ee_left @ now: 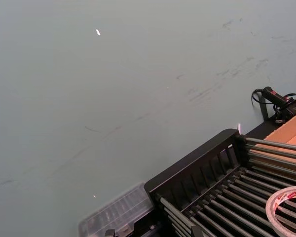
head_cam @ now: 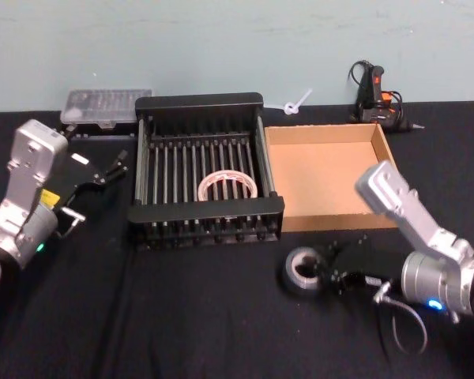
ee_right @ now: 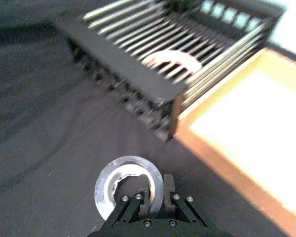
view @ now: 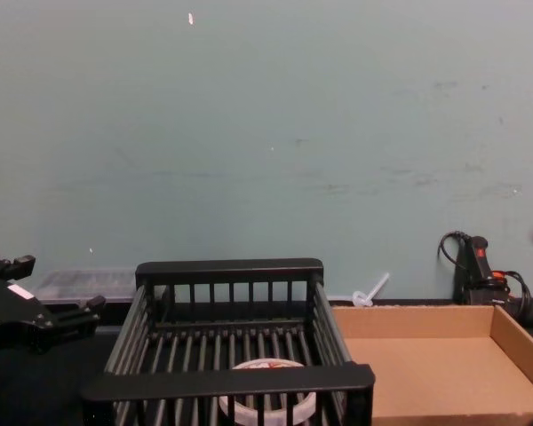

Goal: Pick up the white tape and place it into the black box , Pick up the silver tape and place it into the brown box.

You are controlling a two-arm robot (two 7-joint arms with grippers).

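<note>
The white tape (head_cam: 227, 186) lies flat on the slatted floor of the black box (head_cam: 205, 103), near its front wall; it also shows in the chest view (view: 266, 401) and as a pale ring (ee_right: 170, 61) in the right wrist view. To the right of the crate sits the brown box (head_cam: 324, 178), with nothing inside. The silver tape (head_cam: 302, 271) is being lifted off the black tablecloth in front of the two boxes. My right gripper (head_cam: 329, 274) is at its right side, fingers (ee_right: 148, 196) pinching the ring's wall (ee_right: 113, 177), one inside the core. My left gripper (head_cam: 110, 168) hangs open left of the crate.
A clear plastic case (head_cam: 107, 106) lies at the back left against the wall. A black and orange glue gun (head_cam: 375, 95) with its cord stands at the back right. A white cable tie (head_cam: 295, 103) lies behind the brown box. Black cloth stretches in front of the boxes.
</note>
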